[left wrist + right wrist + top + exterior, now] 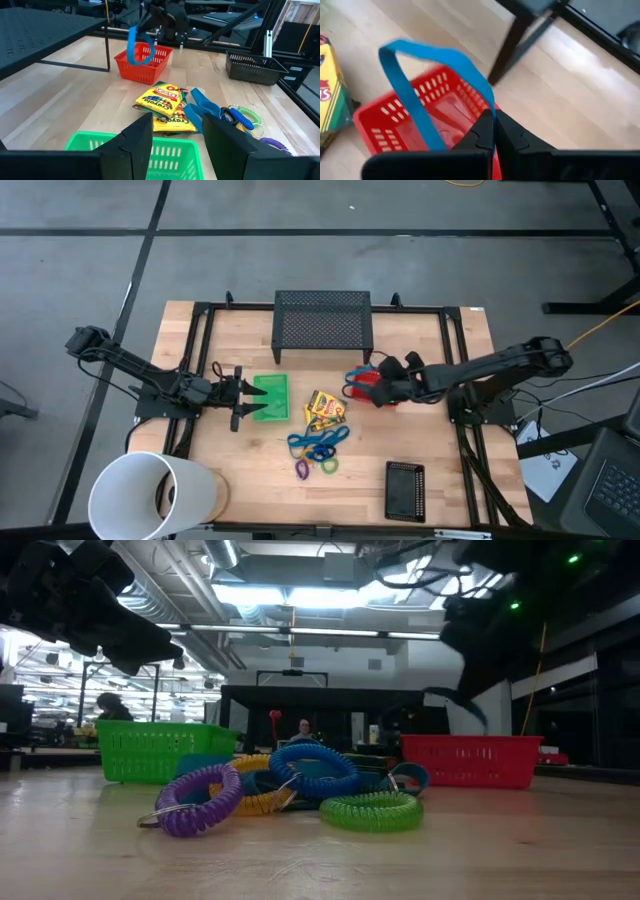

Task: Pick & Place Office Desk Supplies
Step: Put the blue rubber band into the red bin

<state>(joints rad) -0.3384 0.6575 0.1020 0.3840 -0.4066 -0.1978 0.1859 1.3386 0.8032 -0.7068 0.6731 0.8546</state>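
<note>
Right end effector (493, 131) closed, pinching blue band (420, 85) above red tray (380, 125).

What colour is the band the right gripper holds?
Blue band, over the red tray; clearest in the right wrist view.

Not much of the right claw (470, 710) can be made out in the low view, just a dark shape up at 1 o'clock. The blue band (427, 85) is seen pinched there, but its lower end gets hidden behind the fingers (480, 132) in the right wrist view. The red tray (375, 388) is mostly covered by that arm from above. The white cylinder (150, 495) gets cut off at 7 o'clock. The crayon boxes (250, 765) are hidden behind the coil rings (300, 785) at bench level.
</note>
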